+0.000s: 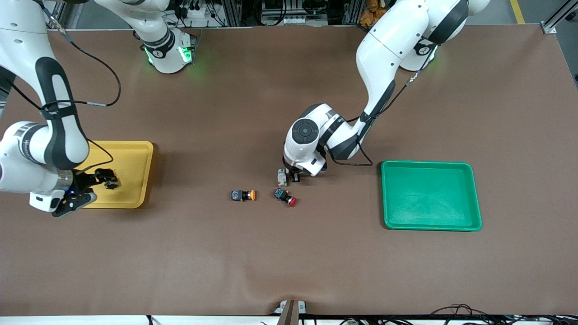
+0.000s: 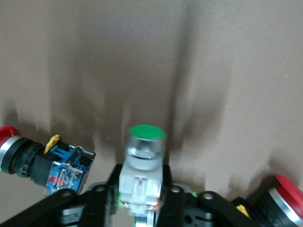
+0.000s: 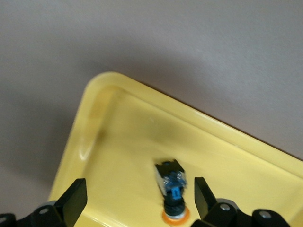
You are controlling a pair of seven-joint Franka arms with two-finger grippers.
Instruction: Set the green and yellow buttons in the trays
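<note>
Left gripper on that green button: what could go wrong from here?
The left gripper is closing on the green button's white body low down, so it may tilt or slip on lifting. Red buttons lie close beside it and may get knocked. The green tray is empty, a carry away.

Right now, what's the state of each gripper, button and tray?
Left gripper: closing on green button, at the table's middle.
Right gripper: open over yellow tray.
Yellow button in tray: released, lying down.
Yellow button on table: on its side.
Red button: on its side.
Green tray: empty.
</note>
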